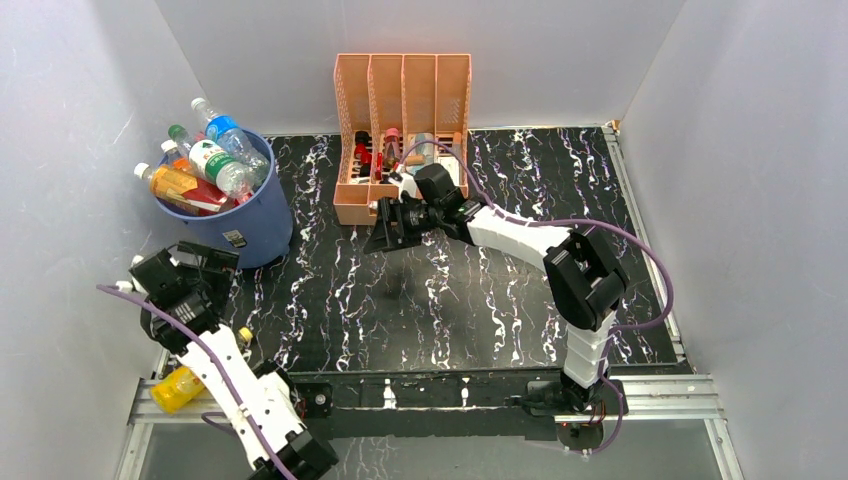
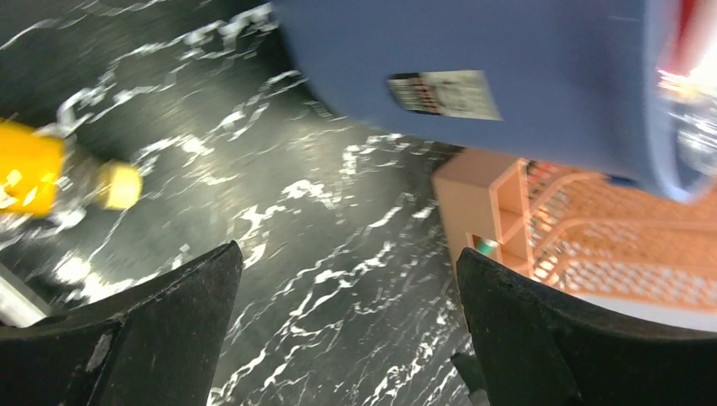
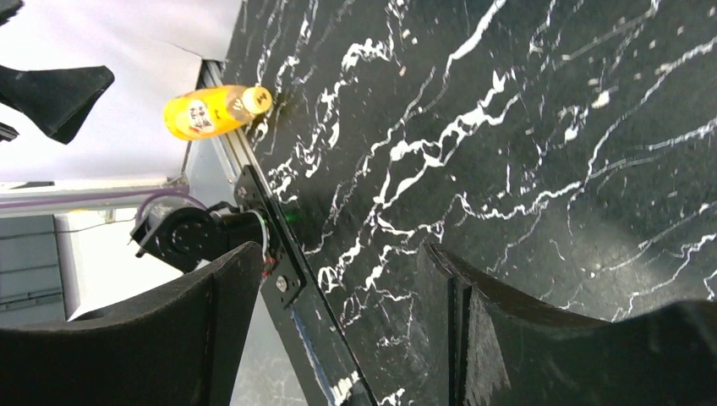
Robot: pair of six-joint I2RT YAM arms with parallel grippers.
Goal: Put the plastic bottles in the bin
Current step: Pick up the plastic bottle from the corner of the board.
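Note:
The blue bin [image 1: 250, 215] stands at the back left and holds several plastic bottles [image 1: 212, 160] that stick out of its top. One yellow juice bottle [image 1: 180, 388] lies on its side at the table's front left edge, beside the left arm. It also shows in the left wrist view [image 2: 34, 176] and the right wrist view [image 3: 216, 111]. My left gripper [image 1: 203, 257] is open and empty, low by the bin's base [image 2: 507, 59]. My right gripper [image 1: 385, 232] is open and empty, over the table in front of the peach rack.
The peach slotted organizer [image 1: 400, 130] stands at the back centre with small items among its dividers. Its corner shows in the left wrist view [image 2: 507, 220]. White walls close in on the left, back and right. A metal rail [image 1: 660, 395] runs along the front edge.

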